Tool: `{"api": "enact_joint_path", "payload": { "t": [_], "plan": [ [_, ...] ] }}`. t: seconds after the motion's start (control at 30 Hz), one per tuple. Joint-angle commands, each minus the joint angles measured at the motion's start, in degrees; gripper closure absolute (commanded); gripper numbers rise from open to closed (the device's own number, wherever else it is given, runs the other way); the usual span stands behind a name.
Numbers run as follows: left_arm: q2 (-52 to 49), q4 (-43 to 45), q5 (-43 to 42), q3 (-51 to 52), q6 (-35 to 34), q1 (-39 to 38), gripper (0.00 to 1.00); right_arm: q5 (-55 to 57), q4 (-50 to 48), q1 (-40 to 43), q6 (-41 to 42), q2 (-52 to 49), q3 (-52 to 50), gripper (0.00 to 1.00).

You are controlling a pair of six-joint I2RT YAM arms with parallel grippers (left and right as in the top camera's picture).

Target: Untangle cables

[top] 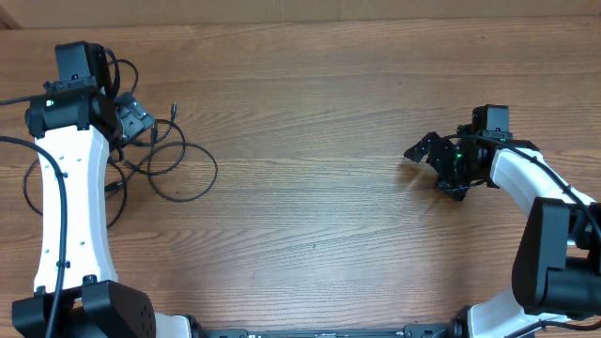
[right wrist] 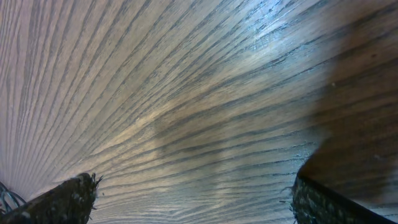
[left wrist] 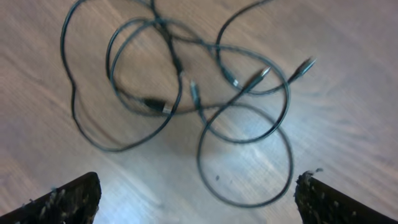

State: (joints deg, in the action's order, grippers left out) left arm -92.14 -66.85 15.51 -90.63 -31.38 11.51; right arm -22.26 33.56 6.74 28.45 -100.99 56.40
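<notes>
The cables are thin black cords lying in tangled loops on the wooden table at the left. In the left wrist view the cables show overlapping loops with several small plug ends near the middle and upper right. My left gripper hovers over the tangle's upper left; its fingers are spread wide and empty, above the cords. My right gripper is far from the cables at the right, low over bare wood, its fingers wide apart and empty.
The wooden table spans the whole view. The white left arm covers part of the tangle's left side. The right arm curves in from the lower right. A pale strip runs along the table's far edge.
</notes>
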Motion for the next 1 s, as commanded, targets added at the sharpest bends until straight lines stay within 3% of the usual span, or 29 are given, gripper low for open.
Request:
{"api": "enact_joint_path", "payload": {
  "t": [0.0,0.5,0.97],
  "plan": [
    [1.64,-1.22,-1.09,-0.07,0.52,0.04,0.0,1.68,-0.26,-0.07,-0.44,0.37,0.2,0.0],
    [1.64,1.51,-5.01,4.79,0.81,-3.32,0.0,1.68,-0.26,-0.07,-0.44,0.37,0.2,0.0],
    [1.86,27.1,-4.85,22.69,9.64,-13.75,0.01,1.68,-0.26,-0.07,-0.44,0.37,0.2,0.0]
  ]
}}
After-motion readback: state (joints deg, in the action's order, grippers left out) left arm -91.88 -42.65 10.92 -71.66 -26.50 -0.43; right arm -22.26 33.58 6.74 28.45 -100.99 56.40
